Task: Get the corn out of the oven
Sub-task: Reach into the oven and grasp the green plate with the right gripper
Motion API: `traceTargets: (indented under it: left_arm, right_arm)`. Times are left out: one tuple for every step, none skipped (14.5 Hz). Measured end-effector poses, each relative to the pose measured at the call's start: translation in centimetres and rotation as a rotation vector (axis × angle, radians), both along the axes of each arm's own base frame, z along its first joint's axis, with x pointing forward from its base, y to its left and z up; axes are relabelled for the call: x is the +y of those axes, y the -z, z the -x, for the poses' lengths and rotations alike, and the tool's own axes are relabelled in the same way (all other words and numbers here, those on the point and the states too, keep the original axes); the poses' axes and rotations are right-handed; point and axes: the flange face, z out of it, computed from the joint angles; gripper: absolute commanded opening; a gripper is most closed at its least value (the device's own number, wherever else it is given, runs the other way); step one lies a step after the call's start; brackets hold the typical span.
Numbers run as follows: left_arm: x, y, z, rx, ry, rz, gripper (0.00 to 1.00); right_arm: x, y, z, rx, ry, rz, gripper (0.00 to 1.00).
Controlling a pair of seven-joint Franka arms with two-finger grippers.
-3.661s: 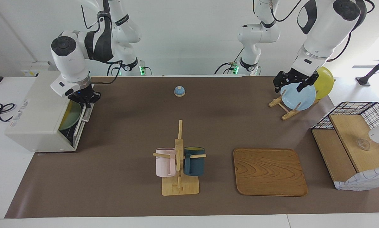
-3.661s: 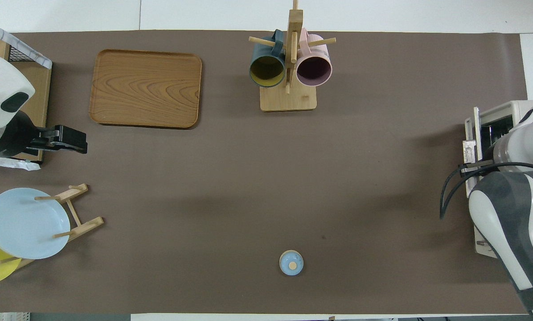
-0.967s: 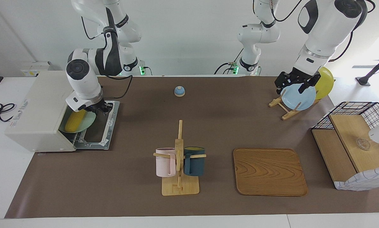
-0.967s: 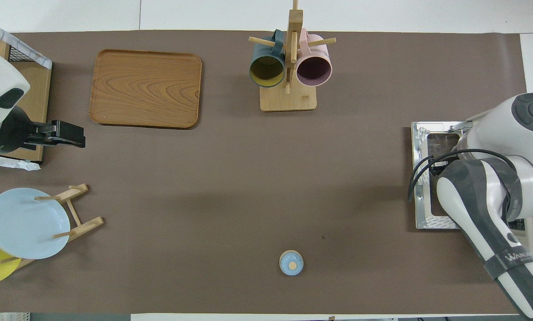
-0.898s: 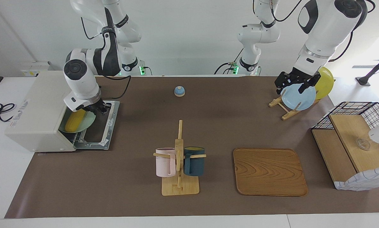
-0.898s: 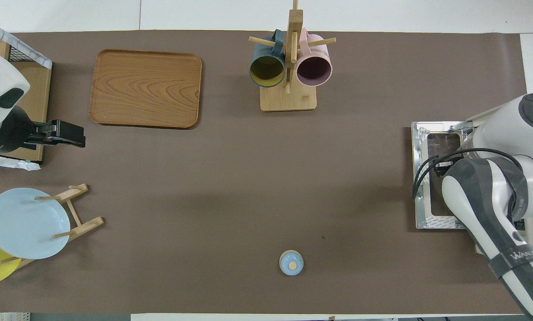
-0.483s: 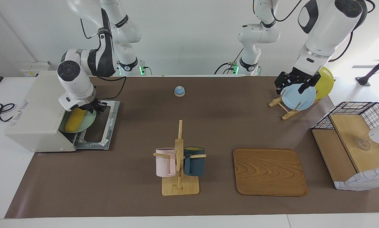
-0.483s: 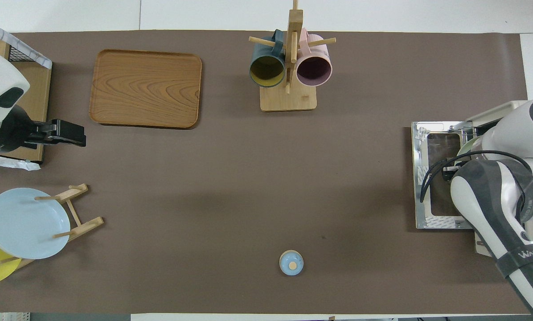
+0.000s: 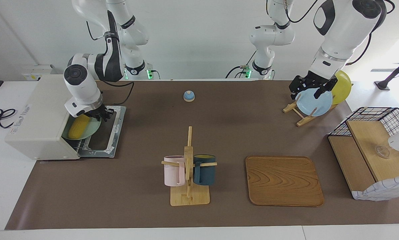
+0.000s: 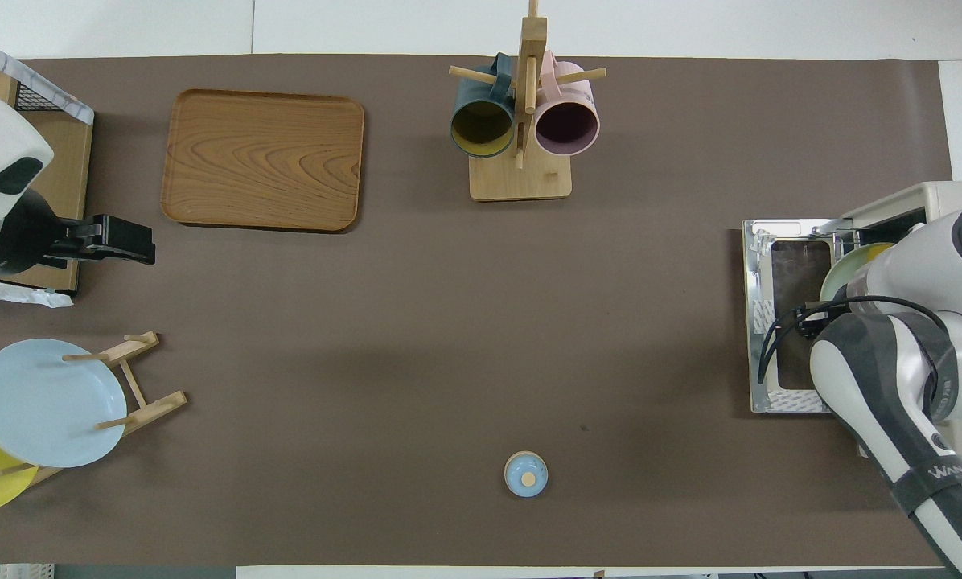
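- Sitting on a pale green plate in the open oven is the corn.
- Right gripper hangs at the corn's 2 o'clock; I cannot tell its finger state.
- Left gripper waits high between the blue plate and the wooden tray, fingers apart.

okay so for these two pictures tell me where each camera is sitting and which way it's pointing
Facing view: high across the table, looking at the robots; both arms show, cut off at the top, the right hand at the open oven by the corn, the left hand waiting high between the blue plate and the tray.
Overhead view: above the robots' end, looking steeply down; only forearms show.
Shared: the oven door, the mug rack, the wooden tray.
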Motion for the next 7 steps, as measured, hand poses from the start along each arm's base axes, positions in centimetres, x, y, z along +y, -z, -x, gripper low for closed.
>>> traceTargets:
  left_arm:
    - [0.00, 0.00, 0.00, 0.000, 0.000, 0.000, 1.00]
    - [0.00, 0.00, 0.00, 0.000, 0.000, 0.000, 1.00]
    - [-0.01, 0.00, 0.00, 0.000, 0.000, 0.001, 1.00]
    - [-0.05, -0.01, 0.00, 0.000, 0.000, 0.004, 1.00]
    - [-0.09, -0.02, -0.01, -0.001, 0.000, 0.008, 1.00]
    - [-0.12, -0.04, -0.03, -0.003, -0.001, 0.010, 1.00]
    - [-0.12, -0.05, -0.04, -0.004, -0.001, 0.010, 1.00]
  right_arm:
    - [-0.31, -0.07, 0.10, 0.000, 0.001, 0.000, 0.01]
    - [-0.54, -0.11, 0.19, 0.000, 0.003, 0.000, 0.00]
    - [-0.56, -0.13, 0.25, 0.000, 0.001, 0.001, 0.00]
    - [-0.39, -0.30, 0.23, -0.003, -0.005, 0.003, 0.00]
    - [-0.13, -0.55, 0.22, -0.007, -0.014, 0.007, 0.00]
    - [0.06, -0.69, 0.24, -0.008, -0.021, 0.013, 0.00]
    - [0.24, -0.73, 0.28, -0.005, -0.031, 0.020, 0.00]
